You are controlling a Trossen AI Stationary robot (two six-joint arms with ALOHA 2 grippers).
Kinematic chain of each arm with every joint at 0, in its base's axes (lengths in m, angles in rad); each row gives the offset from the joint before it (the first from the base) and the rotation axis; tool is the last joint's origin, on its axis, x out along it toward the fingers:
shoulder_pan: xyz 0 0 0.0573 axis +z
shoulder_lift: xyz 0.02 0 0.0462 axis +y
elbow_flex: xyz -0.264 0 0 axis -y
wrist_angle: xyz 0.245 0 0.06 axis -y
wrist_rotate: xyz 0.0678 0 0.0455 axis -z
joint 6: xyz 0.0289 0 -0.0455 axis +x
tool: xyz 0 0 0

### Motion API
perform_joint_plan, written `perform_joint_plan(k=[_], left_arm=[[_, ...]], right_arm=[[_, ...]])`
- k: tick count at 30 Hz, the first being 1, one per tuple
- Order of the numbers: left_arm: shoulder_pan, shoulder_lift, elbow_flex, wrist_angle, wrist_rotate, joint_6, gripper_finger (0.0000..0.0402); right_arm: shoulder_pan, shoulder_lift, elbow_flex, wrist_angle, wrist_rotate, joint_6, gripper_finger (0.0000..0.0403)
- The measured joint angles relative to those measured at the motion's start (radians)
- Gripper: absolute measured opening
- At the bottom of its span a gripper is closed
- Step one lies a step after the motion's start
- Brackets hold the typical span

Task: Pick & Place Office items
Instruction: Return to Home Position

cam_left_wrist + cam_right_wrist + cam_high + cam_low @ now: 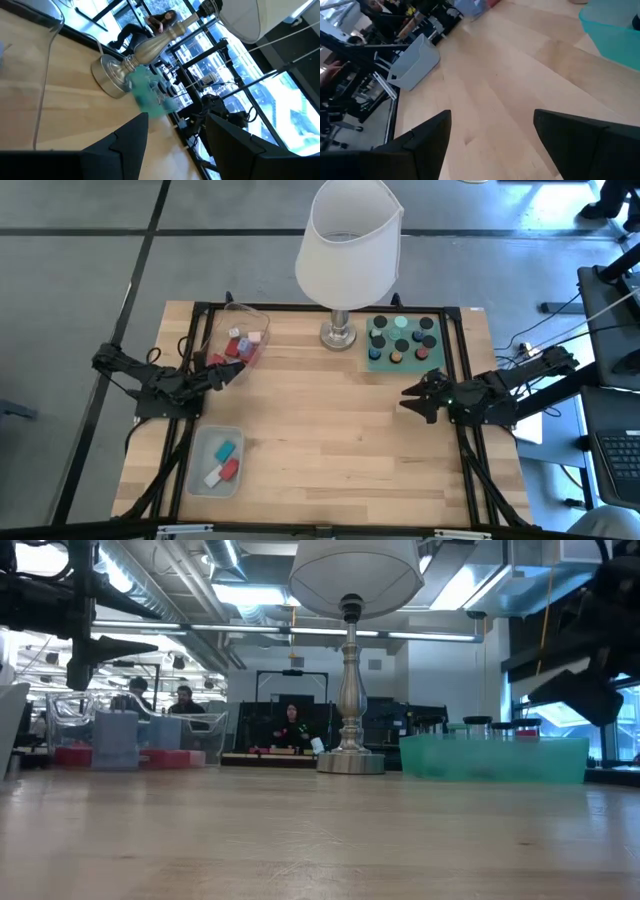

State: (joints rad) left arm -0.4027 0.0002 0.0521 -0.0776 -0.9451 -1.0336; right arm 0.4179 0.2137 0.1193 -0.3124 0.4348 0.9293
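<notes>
1 lamp (350, 245), 2 arms (160, 385) (490, 395); clear tray (250, 313) approx 5 blocks (238, 345), grey bin (200, 465) 3 blocks (230, 470), green mat (372, 345) approx 10 caps (401, 323).

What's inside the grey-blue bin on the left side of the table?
From above, the grey-blue bin holds three small blocks: a teal block, a red block and a pale block. Whether anything lies under them cannot be seen.

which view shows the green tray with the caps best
The high view: it looks straight down into the green tray, so the round caps show one by one. The low view shows its side wall with cap tops above. The left wrist view shows it beside the lamp base; the right wrist view, one corner.
</notes>
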Motion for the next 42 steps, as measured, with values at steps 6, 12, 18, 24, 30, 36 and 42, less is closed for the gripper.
perform_joint_plan(k=[6,12,18,24,30,36,42], left_arm=[[-0.001,0.003,0.0,0.0,0.001,0.0,0.0196],[-0.001,0.003,0.0,0.0,0.002,0.0,0.0196],[-0.001,0.003,0.0,-0.001,-0.062,0.104,0.0196],[-0.001,0.004,0.0,-0.034,-0.305,0.496,0.0196],[-0.001,0.004,0.0,-0.053,-0.419,0.849,0.0196],[-0.001,0.004,0.0,-0.053,-0.42,1.154,0.0196],[-0.001,0.004,0.0,-0.053,-0.416,1.126,0.0196]], right_arm=[[0.0,-0.045,-0.001,-0.002,-0.006,0.002,0.0288],[0.0,-0.085,-0.009,0.001,-0.007,0.002,0.0288],[0.0,-0.137,-0.01,0.015,-0.006,0.003,0.0288],[0.0,-0.179,-0.01,0.014,-0.006,0.003,0.0288],[0.0,-0.214,-0.015,0.037,-0.007,0.004,0.0288],[0.0,-0.214,-0.055,0.217,-0.009,0.005,0.0288],[0.0,-0.214,-0.105,0.381,-0.008,0.005,0.0288]])
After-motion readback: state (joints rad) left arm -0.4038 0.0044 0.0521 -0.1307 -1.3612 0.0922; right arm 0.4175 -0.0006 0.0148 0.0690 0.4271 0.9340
